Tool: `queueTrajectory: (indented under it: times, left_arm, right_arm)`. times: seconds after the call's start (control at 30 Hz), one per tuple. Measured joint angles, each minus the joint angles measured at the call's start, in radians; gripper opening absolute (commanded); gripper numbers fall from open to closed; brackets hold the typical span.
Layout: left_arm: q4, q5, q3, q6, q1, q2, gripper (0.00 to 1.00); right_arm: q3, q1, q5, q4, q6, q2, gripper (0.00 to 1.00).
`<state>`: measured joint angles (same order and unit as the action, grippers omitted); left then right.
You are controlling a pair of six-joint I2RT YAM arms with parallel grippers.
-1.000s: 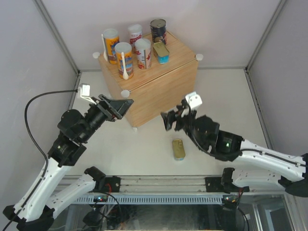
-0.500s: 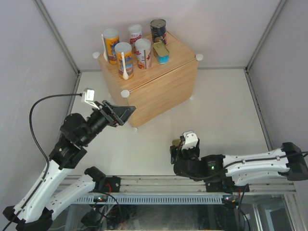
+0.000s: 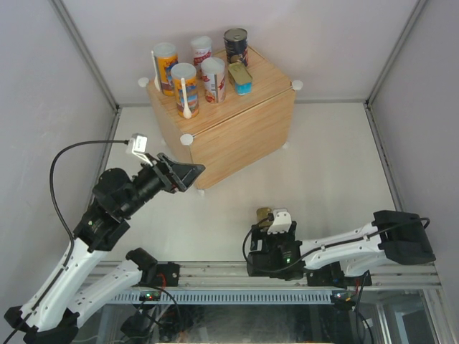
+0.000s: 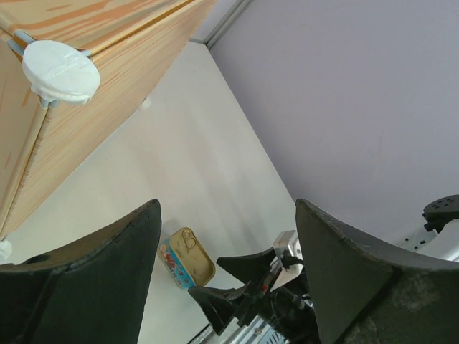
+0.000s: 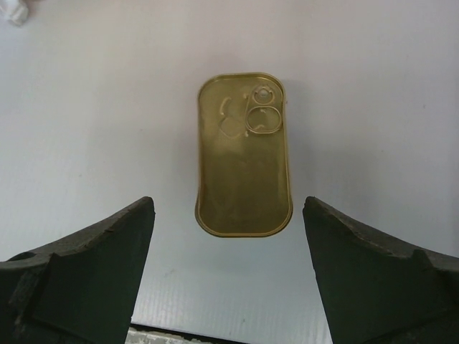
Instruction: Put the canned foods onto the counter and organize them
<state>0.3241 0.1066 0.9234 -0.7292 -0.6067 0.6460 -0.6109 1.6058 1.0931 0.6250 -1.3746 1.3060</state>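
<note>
Six cans are seen standing on the counter. One flat gold tin is found on the table in front of the counter, framed untouched by the spread right gripper. The left gripper is held agape and empty by the counter's near corner.

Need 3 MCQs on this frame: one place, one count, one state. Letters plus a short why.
1. Where is the flat gold tin that is off the counter?
A) in the left jaws
B) on the table, under the right jaws
C) on the dark-blue can

2. How many containers stand on the counter?
A) four
B) six
C) seven

3. The right jaws are:
A) shut on the tin
B) shut, empty
C) open, either side of the tin

Key:
1 B, the right wrist view shows it lying flat on the table.
2 B, the top view shows six on the box.
3 C, a gap shows between each jaw and the tin.
</note>
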Motion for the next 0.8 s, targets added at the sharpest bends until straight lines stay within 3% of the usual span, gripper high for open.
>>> queueTrajectory:
  times: [0.27,0.6,0.73,0.8]
  left_arm:
    - [0.031,0.006,0.0,0.018,0.0,0.0,0.8]
    - [0.038,0.005,0.0,0.026,0.0,-0.014,0.8]
    - [0.038,0.002,0.0,0.026,0.0,-0.028,0.8]
    - [0.039,0.001,0.0,0.026,0.0,-0.033,0.8]
  right_arm:
    - [0.055,-0.026,-0.01,-0.076,-0.024,0.051,0.8]
    - [0.13,-0.1,-0.055,-0.3,0.159,0.072,0.71]
    - [0.158,-0.131,-0.077,-0.397,0.251,0.072,0.59]
    - [0.17,-0.143,-0.086,-0.441,0.297,0.074,0.4]
